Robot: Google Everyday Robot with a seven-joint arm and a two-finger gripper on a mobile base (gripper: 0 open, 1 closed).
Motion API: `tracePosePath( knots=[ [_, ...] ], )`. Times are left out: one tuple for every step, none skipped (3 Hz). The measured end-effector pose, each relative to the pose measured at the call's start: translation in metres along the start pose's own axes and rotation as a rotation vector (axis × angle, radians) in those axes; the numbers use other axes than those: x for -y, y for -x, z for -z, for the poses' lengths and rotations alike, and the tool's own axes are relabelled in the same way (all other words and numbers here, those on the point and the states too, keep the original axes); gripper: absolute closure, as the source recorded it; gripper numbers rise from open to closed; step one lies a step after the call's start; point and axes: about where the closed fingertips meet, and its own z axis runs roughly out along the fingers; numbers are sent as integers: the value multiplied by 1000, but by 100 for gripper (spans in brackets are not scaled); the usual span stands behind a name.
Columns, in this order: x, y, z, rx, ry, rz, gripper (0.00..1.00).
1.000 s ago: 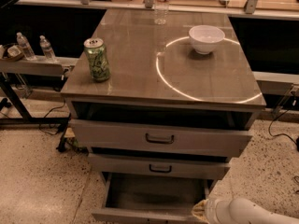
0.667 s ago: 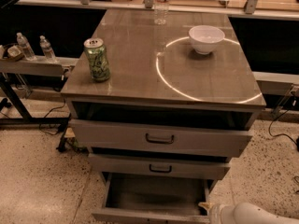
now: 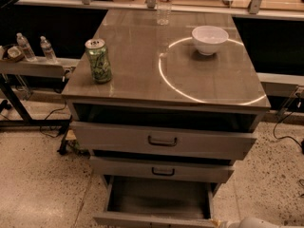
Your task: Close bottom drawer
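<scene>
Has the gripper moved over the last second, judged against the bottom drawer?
Yes. The gripper has sunk down and rightward toward the picture's bottom edge, beside the front right corner of the bottom drawer, with less of it showing.

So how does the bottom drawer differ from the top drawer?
The bottom drawer is pulled far out, tray showing; the top drawer is out only slightly. The bottom drawer is as wide as the top drawer. The top drawer's handle shows; the bottom drawer's does not. Both are grey. The gripper is near the bottom drawer's front right corner.
</scene>
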Motion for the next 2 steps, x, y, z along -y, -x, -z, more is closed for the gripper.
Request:
tracePosePath(
  knots=[
    [-6, -4, -8, 2, 13, -2, 64],
    [-6, -6, -17, 15, 13, -9, 87]
  ],
)
